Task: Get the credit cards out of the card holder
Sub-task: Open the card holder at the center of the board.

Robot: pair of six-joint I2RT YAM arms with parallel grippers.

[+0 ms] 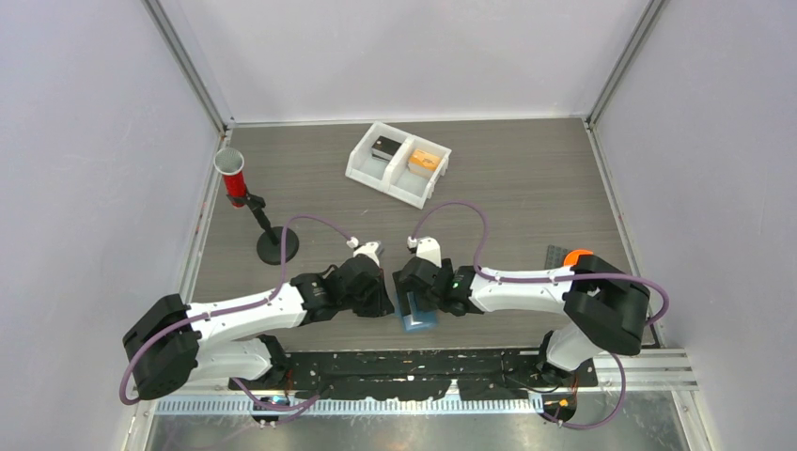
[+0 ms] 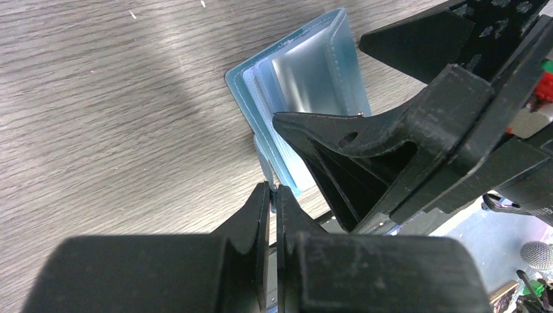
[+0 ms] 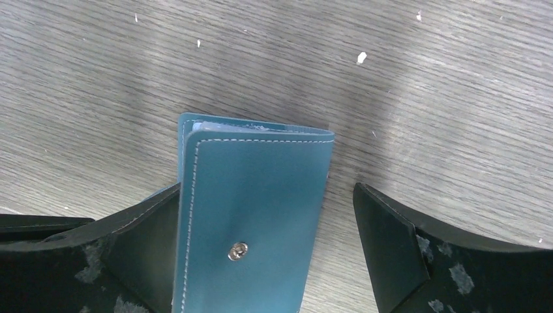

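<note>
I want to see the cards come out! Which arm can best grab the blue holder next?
Probably the right. The right pincer is open with the card holder between its fingers, so it only has to close. The left pincer already grips the holder's thin blue strap.

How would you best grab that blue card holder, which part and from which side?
Probably by its two long side edges, coming down from above. The card holder lies on the table half open, its snap cover lifted, so a squeeze across the narrow width catches the stitched edges rather than the loose sleeves. The right gripper has its open fingers straddling it that way.
</note>
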